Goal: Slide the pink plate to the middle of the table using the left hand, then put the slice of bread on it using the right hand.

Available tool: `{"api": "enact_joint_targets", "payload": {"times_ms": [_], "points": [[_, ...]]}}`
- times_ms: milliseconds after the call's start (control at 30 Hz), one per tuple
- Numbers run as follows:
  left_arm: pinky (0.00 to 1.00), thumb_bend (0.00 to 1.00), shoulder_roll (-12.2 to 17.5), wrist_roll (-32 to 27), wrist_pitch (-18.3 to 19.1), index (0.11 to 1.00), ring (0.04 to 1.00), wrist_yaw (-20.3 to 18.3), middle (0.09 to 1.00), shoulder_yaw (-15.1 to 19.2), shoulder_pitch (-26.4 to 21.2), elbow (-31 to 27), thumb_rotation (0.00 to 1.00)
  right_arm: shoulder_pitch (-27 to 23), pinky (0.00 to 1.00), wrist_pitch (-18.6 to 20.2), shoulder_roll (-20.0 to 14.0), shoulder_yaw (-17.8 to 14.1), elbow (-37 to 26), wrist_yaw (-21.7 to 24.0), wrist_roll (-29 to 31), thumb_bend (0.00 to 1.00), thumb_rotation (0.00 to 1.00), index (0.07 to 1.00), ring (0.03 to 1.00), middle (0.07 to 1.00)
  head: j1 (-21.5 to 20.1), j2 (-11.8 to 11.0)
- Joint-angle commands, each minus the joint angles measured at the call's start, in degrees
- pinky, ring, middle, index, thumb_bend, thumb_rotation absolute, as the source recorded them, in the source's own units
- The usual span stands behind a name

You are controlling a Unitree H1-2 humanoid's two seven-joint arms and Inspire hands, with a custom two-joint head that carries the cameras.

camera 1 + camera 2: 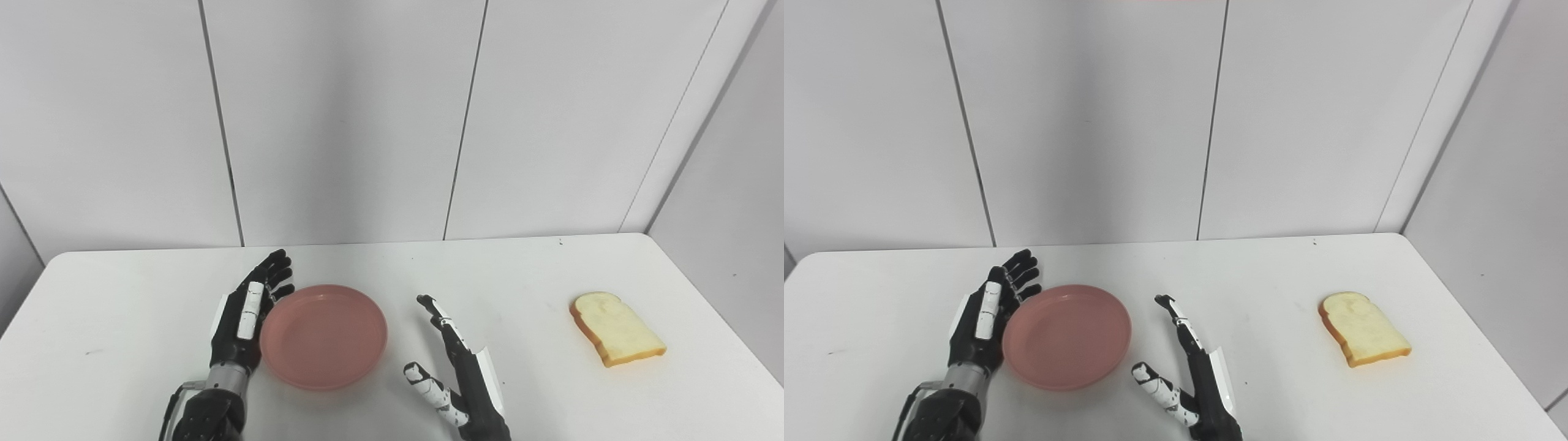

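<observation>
One pink plate (323,335) sits lower-centre of frame, a bit left of mid-counter (527,269), w/ left hand (248,315) flat against its left rim, fingers spread, holding nothing, prob. placed to push it. One bread slice (617,329) lies far right; right hand (456,373) waits empty, fingers apart.

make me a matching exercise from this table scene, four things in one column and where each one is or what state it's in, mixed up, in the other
Things:
1. pink plate
2. slice of bread
3. left hand
4. right hand

Places or states:
A. lying alone near the right end of the table
B. open, edge-on to the table, right of the plate with a gap between
C. empty, lying between the two hands
D. open, fingers straight, close against the plate's left rim

Pairs: 1-C, 2-A, 3-D, 4-B
</observation>
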Motion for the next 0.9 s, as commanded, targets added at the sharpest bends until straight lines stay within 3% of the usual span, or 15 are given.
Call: {"api": "enact_joint_targets", "payload": {"times_ms": [0,67,133,333,433,533,700,867], "points": [[0.79,0.90,-0.80,-0.70,0.13,0.779,0.859,-0.69,0.836,0.14,2.09,0.87,0.89,2.98,0.81,3.14,0.54,-0.39,0.25,-3.63,-4.98,0.75,0.73,0.887,0.873,0.912,-0.15,0.05],[0.80,0.91,-0.66,-0.94,0.13,0.787,0.866,-1.05,0.843,0.38,2.04,1.21,0.88,2.91,0.77,9.22,0.53,-0.96,-3.27,-5.42,-11.50,0.81,0.69,0.928,0.857,0.924,-0.30,0.01],[0.80,0.92,-0.46,-1.10,-0.19,0.794,0.870,-1.29,0.849,0.59,1.64,2.03,0.88,2.06,0.79,17.04,0.14,-1.86,-7.77,-4.90,-17.03,0.88,0.66,0.974,0.910,0.975,-0.98,-0.26],[0.79,0.89,-0.29,-1.48,-0.68,0.797,0.867,-2.48,0.847,1.21,0.81,3.62,0.89,-2.26,0.79,32.52,-1.65,-5.06,-18.81,-0.98,-22.67,0.95,0.64,1.000,0.931,1.000,-1.51,-0.68],[0.80,0.88,-0.27,-1.77,-0.72,0.795,0.865,-3.00,0.844,1.39,0.61,3.85,0.89,-4.60,0.81,36.82,-2.35,-6.72,-20.45,-1.12,-23.12,0.97,0.60,1.000,0.924,1.000,-1.67,-0.70],[0.80,0.90,-0.20,-1.77,-0.91,0.795,0.864,-3.19,0.838,1.57,0.31,4.30,0.88,-7.11,0.97,40.58,-4.54,-7.82,-20.50,-1.43,-25.81,0.98,0.60,1.000,0.971,1.000,-1.88,-0.84],[0.80,0.89,-0.16,-1.39,-1.14,0.796,0.860,-3.15,0.834,1.65,-0.05,4.82,0.89,-10.13,1.00,47.82,-7.53,-9.34,-19.52,-0.15,-32.21,1.00,0.64,1.000,0.999,1.000,-2.12,-1.00],[0.80,0.90,-0.38,-1.51,-1.28,0.799,0.865,-3.27,0.836,1.79,-0.44,5.45,0.88,-12.07,1.00,48.62,-7.37,-14.31,-16.66,1.40,-37.23,1.00,0.60,1.000,1.000,1.000,-2.06,-1.14]]}}
